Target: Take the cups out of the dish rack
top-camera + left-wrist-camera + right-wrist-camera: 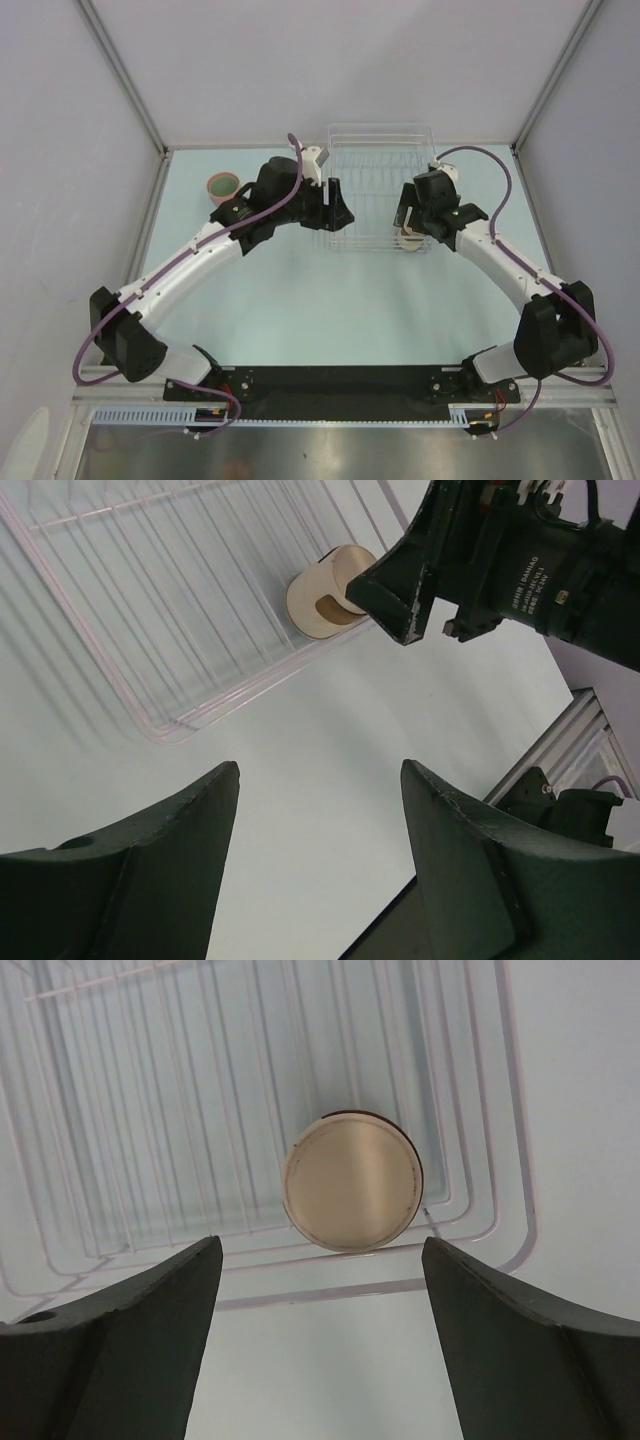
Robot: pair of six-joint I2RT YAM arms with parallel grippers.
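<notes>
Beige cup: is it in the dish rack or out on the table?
In: the beige cup sits inside the dish rack, in its near right corner, walls curving around it.

Your right gripper (322,1260) holds its jaws wide apart with nothing between them. Just ahead, centred on the gap, a beige cup (350,1182) shows you its flat round end. It sits inside the clear dish rack (520,1160) near a rounded corner. Pale surface (590,1080) lies to the right.

Both arms arch inward toward the upper centre of the frame. The left tool (340,212) and the right tool (406,228) face each other, jaws spread, gripping nothing.
</notes>
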